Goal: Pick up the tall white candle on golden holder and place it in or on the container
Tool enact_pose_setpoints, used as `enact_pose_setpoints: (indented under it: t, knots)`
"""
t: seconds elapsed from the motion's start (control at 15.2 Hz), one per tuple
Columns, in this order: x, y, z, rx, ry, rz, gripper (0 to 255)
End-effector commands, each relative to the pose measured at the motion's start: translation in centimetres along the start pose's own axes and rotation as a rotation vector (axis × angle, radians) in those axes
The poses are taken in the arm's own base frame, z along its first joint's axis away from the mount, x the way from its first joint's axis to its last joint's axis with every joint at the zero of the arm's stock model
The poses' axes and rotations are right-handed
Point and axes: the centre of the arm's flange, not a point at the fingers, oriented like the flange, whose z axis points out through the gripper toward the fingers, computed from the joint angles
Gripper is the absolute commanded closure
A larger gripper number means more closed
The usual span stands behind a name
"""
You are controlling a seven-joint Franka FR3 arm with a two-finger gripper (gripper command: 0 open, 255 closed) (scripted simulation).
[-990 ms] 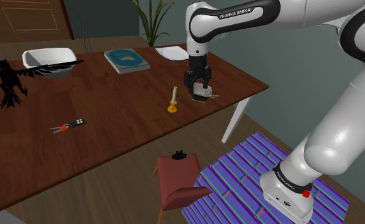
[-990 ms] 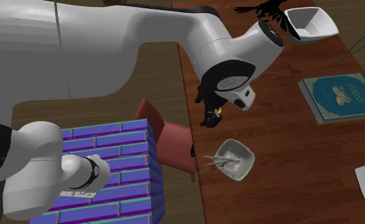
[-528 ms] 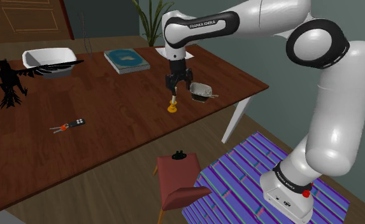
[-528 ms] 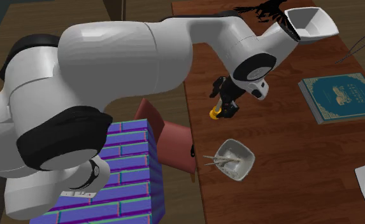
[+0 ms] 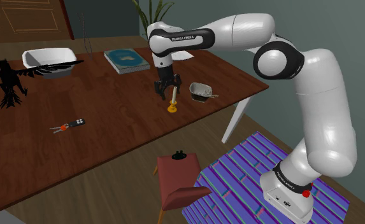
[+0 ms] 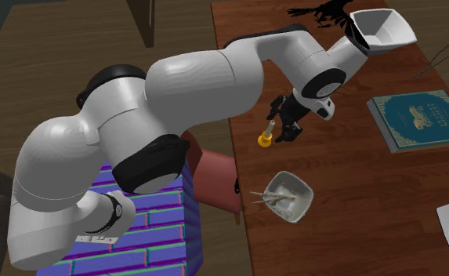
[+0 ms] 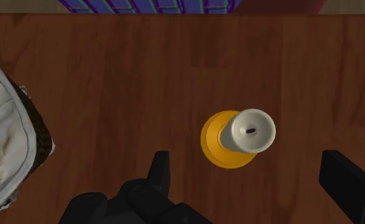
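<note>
Sitting beside the candle [image 5: 173,95], the small bowl [image 5: 197,93] holds thin pale sticks [image 6: 263,196].

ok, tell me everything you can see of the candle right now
The candle is a slim off-white stick with a small dark wick mark on its flat top. It stands upright in a glossy orange-yellow holder with a round flared base. The holder sits on the brown wooden table, near the edge and apart from the small bowl beside it. The open jaws stand wide near the candle's top and do not touch it.
</note>
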Motion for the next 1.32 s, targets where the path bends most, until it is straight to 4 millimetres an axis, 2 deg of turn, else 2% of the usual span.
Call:
enact_pose_setpoints:
  t: [0.0,0.2,0.73,0.79,1.25]
  knots:
    - [0.1,-0.1,1.1,0.0,0.0,0.0,0]
    - [0.1,-0.1,3.0,0.0,0.0,0.0,0]
    - [0.1,-0.1,3.0,0.0,0.0,0.0,0]
    - [0.1,-0.1,3.0,0.0,0.0,0.0,255]
    - [0.1,-0.1,3.0,0.0,0.0,0.0,255]
